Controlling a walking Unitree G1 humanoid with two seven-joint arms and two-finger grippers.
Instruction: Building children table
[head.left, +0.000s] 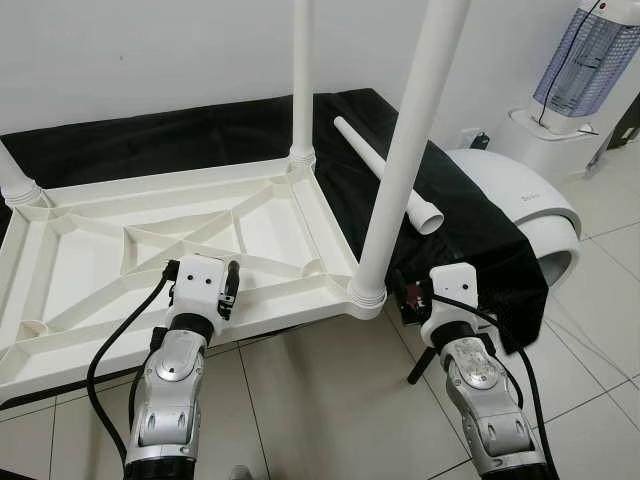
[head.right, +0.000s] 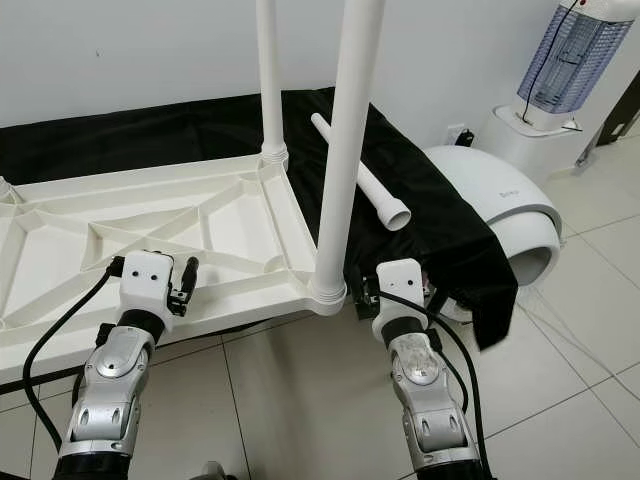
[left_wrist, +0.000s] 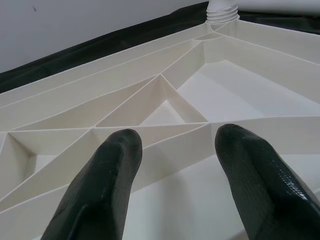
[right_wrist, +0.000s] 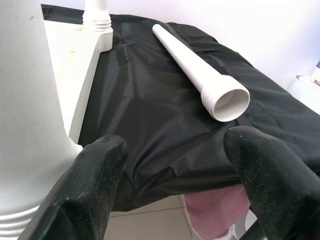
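- The right gripper (right_wrist: 172, 175) has its two black fingers spread with nothing between them. It hovers over the edge of the crumpled black cloth (right_wrist: 150, 120), beside the near screwed-in white plastic leg (head.left: 408, 150).
- The loose white plastic table leg with a threaded open end (right_wrist: 200, 75) lies on the cloth ahead of those fingers, apart from them. Being round, it could roll away if nudged off-centre or pinched at its smooth taper.
- The left gripper (left_wrist: 172, 175) is likewise open and empty, over the ribbed underside of the upturned white plastic tabletop (head.left: 150, 250); pressing there might tip the upright legs.
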